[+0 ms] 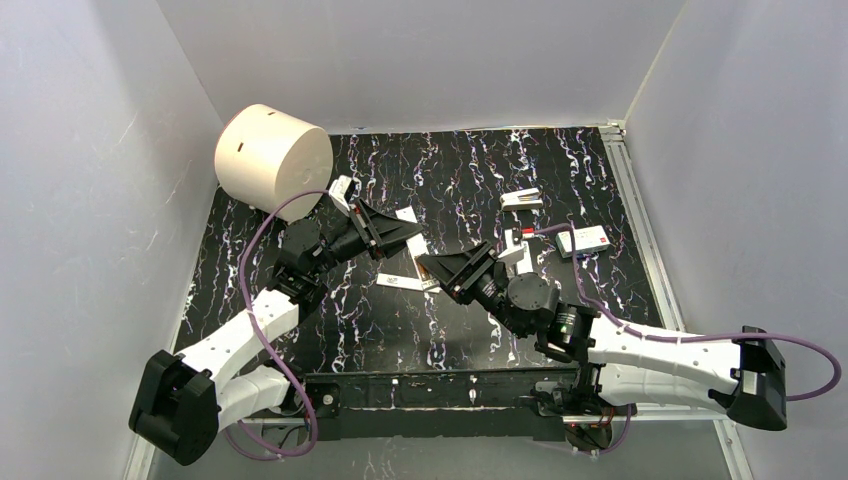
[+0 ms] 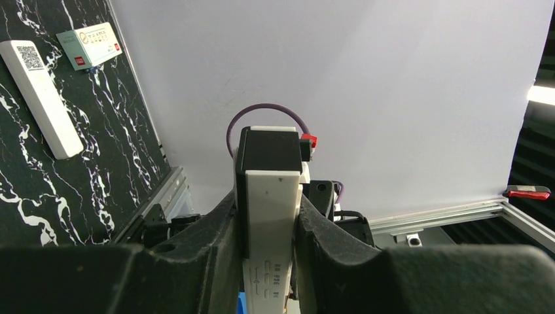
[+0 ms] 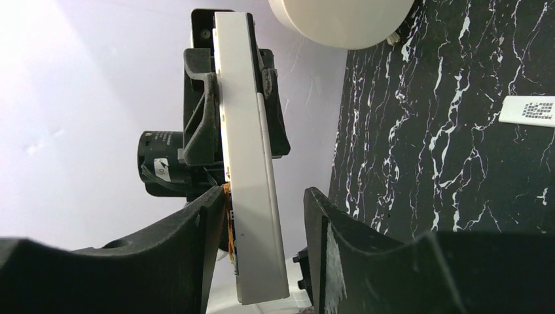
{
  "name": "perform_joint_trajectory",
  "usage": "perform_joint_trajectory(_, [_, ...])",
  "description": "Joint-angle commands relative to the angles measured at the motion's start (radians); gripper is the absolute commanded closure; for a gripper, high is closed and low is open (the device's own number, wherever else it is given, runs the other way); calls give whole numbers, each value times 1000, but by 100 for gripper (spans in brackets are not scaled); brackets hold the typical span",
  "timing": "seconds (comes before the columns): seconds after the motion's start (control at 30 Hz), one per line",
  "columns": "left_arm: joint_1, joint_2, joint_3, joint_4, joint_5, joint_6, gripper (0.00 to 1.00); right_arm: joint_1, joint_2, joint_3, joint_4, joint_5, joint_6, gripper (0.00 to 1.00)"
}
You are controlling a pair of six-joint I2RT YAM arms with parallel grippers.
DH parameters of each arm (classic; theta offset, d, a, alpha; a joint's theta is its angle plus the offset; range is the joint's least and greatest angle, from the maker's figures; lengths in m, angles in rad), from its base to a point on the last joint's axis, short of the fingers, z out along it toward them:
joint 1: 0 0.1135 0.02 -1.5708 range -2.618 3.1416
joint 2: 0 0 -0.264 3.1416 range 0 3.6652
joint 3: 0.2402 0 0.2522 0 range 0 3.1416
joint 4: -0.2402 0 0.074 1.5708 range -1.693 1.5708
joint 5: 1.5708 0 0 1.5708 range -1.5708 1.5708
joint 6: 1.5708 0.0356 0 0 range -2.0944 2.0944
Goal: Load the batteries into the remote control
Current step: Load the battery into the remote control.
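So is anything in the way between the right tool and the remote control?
No, nothing visible. The remote control sits between the fingers of the right tool, with a gap on one side. The left tool grips its other end.

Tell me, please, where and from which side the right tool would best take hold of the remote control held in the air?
Grip the remote control at its free end, beyond where the left tool clamps it. Come in lengthwise from that end, one finger on each long edge: the bar is slim and straight-sided, and the right tool straddles it there, not yet pinching.
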Motion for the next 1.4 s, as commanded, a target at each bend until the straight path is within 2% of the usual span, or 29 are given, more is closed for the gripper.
perform_joint_trajectory(0.0, [-2,-22,60,27,12,-4,100,-5,9,32,-40,1,-62,46])
perform_joint_trajectory(0.27, [5,-41,72,-17,12,-25,100,-4,-1,24,-70,17,-173,63])
perform_joint_trajectory(0.5, [7,-39,87,-26,15,-64,100,-4,39,52,-64,-33,-364,67])
perform_joint_trajectory(0.57, [6,-45,91,-45,16,-40,100,-5,44,72,-75,-43,-369,63])
perform_joint_trajectory(0.7, [10,-73,78,-103,5,47,100,-5,24,138,-144,-27,-375,32])
perform_joint_trajectory(0.8, [13,-110,53,-164,-20,114,100,-4,-1,204,-223,-27,-422,19])
perform_joint_trajectory(0.87, [18,-134,37,-204,-39,149,100,-4,-11,248,-275,-34,-477,13])
perform_joint_trajectory(1.0, [25,-165,15,-272,-70,200,100,-4,-15,307,-347,-73,-629,7])
perform_joint_trajectory(1.1, [28,-189,8,-338,-103,235,100,-4,26,389,-439,-149,-783,5])
perform_joint_trajectory(1.2, [29,-207,7,-412,-138,259,100,-5,119,510,-579,-233,-914,7])
perform_joint_trajectory(1.3, [32,-219,9,-448,-157,261,100,-5,219,610,-718,-233,-966,10])
perform_joint_trajectory(1.37, [33,-223,13,-467,-160,262,100,-4,263,637,-741,-235,-989,12])
